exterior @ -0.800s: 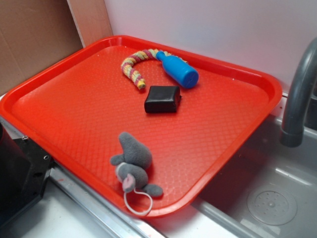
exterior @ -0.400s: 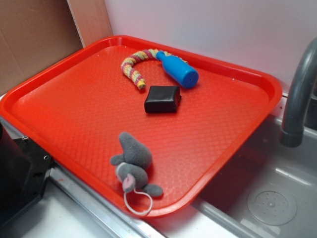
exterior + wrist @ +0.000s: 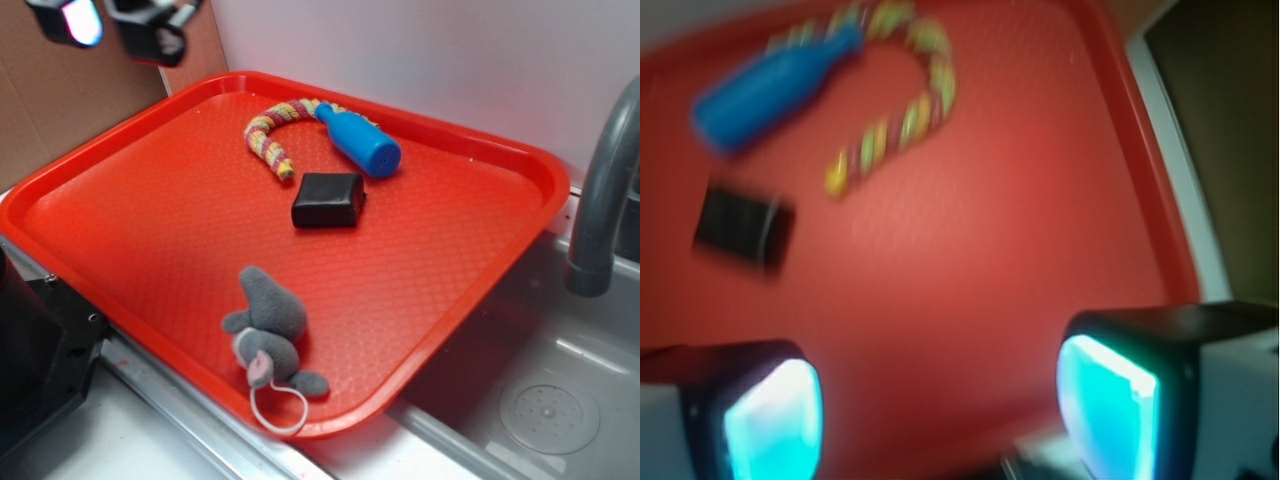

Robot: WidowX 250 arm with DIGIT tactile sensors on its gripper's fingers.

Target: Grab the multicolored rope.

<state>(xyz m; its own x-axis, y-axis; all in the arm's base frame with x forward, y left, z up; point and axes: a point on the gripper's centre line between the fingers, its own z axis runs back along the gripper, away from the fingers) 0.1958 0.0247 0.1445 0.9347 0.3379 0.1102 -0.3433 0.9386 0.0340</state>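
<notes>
Rope: multicolored rope (image 3: 272, 133) lies curved at the far side of the red tray (image 3: 150, 230), one end touching the neck of the blue bottle (image 3: 360, 141); the other end stops near the black block (image 3: 328, 199).
Gripper: gripper (image 3: 115, 22) sits high at the tray's far-left corner, well apart from the rope; jaws spread, nothing between them.
Wrist view: motion-blurred; rope (image 3: 902, 100) is near the top, off-centre from the gap.
Risk 1: descending on the bottle end likely pinches or shoves the bottle.
Risk 2: closing along the curve rather than across it could let the braid slip out.
Risk 3: grey plush mouse (image 3: 268, 332) has a thin white cord, far from the target; confusion unlikely.
</notes>
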